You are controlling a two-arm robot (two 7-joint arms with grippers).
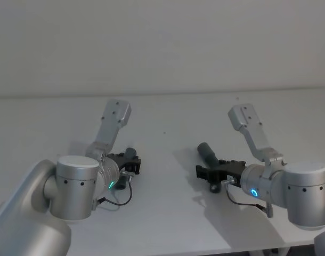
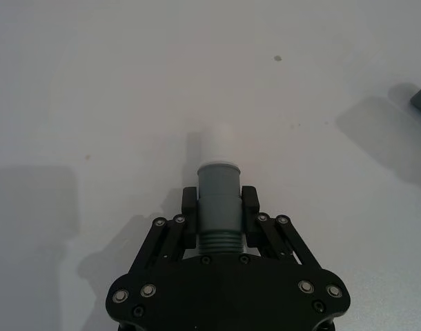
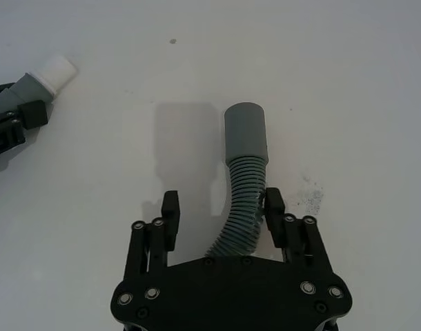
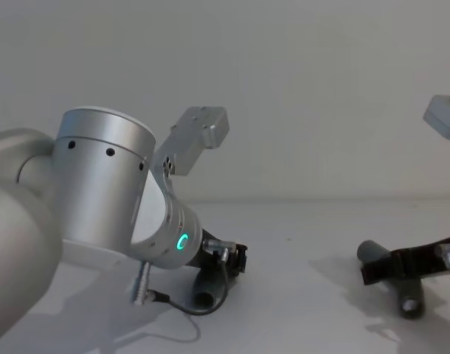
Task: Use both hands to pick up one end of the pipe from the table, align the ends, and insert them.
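Left gripper [image 2: 220,203] pinches the white-tipped piece [image 2: 217,181]; right gripper [image 3: 222,203] spread astride the cuffed piece [image 3: 246,131]. We fear off-centre closing nudges it sideways.

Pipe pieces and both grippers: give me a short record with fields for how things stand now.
left gripper: shut on the white-tipped piece, fingers clamped on its grey collar
white tip: sticks out past the fingers
right gripper: open, fingers either side of the ribbed part of the wide-cuffed piece
wide-cuffed piece: lying on the table, cuff pointing away from the gripper
ends: apart, not yet joined
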